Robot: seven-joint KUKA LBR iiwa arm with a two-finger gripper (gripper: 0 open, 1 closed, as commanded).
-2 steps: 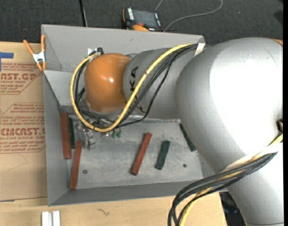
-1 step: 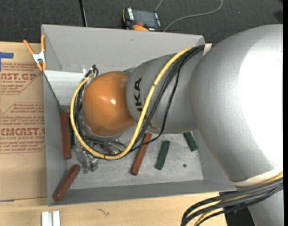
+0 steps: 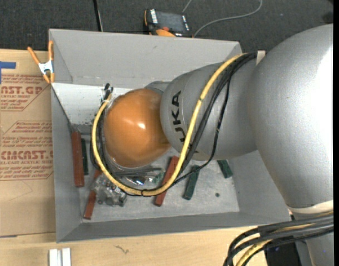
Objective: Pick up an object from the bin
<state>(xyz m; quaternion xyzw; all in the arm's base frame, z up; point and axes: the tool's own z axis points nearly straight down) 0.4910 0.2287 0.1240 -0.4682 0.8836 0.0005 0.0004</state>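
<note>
Dark floor, grey bin, brown stick inside

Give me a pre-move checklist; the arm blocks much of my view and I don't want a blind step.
1. Tool inside the bin: ok, low near the front-left corner.
2. Something in the tool: cannot tell; the orange cover hides it.
3. Nearest thing known: ok, a short red-brown stick lies just left of the tool.
4. Long red-brown stick at the left wall: ok, apart from the tool.
5. Yellow cable free of the bin's things: cannot tell; its loop hangs low.
</note>
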